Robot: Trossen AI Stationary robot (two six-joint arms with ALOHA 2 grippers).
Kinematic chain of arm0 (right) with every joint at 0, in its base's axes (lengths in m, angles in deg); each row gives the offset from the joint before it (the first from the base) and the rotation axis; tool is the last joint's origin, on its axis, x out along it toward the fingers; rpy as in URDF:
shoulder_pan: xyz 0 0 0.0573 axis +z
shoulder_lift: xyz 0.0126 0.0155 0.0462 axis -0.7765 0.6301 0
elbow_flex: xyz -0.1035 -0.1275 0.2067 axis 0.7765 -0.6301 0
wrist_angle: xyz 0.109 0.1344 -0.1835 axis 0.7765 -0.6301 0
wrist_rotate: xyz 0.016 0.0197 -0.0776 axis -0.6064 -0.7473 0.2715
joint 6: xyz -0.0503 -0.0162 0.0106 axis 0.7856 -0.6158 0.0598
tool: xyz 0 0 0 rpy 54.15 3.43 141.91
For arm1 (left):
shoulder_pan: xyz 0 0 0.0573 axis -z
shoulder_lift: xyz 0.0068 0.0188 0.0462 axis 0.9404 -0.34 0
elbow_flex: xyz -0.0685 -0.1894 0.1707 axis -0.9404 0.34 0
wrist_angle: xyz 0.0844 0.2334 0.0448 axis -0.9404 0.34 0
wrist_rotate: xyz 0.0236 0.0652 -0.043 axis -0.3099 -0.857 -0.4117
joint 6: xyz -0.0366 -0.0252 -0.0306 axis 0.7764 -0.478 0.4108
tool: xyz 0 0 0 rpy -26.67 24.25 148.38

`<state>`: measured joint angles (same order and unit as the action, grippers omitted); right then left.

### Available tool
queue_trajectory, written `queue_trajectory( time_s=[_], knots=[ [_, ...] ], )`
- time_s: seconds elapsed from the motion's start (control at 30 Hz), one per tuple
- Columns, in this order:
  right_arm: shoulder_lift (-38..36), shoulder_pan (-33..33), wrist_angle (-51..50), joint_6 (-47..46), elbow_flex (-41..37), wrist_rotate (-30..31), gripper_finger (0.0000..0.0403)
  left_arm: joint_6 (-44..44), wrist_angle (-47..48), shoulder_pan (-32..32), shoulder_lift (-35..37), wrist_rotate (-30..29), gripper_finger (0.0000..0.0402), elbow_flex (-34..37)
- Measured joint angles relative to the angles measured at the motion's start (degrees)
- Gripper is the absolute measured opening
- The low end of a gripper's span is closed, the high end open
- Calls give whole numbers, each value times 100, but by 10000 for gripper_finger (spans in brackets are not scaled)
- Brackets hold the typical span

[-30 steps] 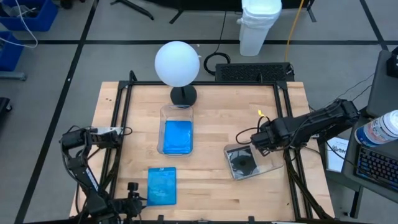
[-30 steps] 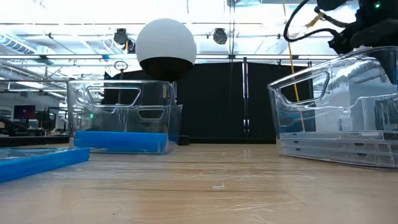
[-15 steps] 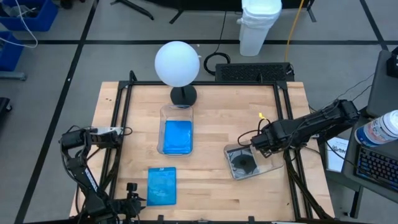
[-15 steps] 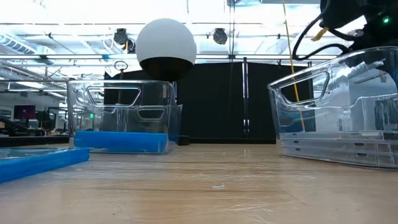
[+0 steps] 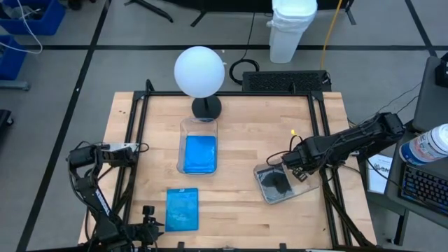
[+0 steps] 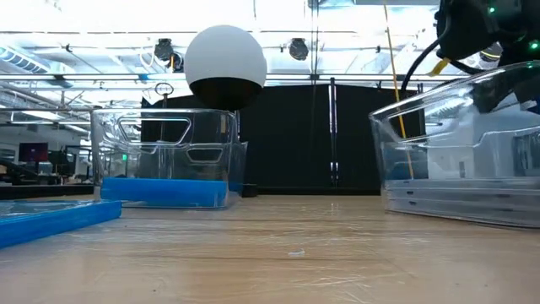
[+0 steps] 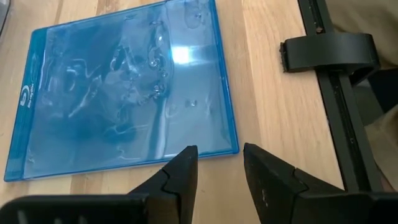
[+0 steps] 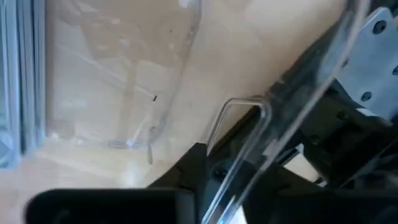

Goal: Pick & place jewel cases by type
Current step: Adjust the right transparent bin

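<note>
- My left gripper (image 7: 214,171) hangs at the table's (image 5: 238,133) near-left edge, fingers apart and holding nothing, just short of the loose blue jewel case (image 5: 183,208).
- More blue cases (image 5: 199,154) lie in the middle tub (image 5: 199,124), beyond the loose one.
- Right of that tub, my right gripper (image 5: 292,166) sits at the right tub's (image 5: 308,186) rim, to the right of the clear cases (image 5: 275,183); I cannot tell its grip.

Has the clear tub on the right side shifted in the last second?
Yes. The right tub, with the right tool at its rim, has slid slightly rightward and toward the table's front edge, and turned a little.
</note>
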<state>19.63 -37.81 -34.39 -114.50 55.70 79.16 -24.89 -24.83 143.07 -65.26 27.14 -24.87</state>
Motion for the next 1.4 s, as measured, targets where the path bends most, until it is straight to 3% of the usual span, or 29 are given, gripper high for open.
queue_trajectory(
  time_s=[0.17, 0.73, 1.17, 1.4],
  knots=[
    [-6, -256, 59, 453, -3, 317, 7, -15, 5, -10, 0, 0, 133, 0],
    [-6, -1564, 1400, 2236, -3, 917, 1, -219, 12, -19, 0, -55, 133, 0],
    [44, -2656, 2964, 4762, 456, 1302, 1, -697, 20, -284, 0, -39, 133, 0],
    [507, -3500, 3060, 6174, 678, 1183, 1, -795, 22, -473, 0, 2, 133, 0]
  ],
)
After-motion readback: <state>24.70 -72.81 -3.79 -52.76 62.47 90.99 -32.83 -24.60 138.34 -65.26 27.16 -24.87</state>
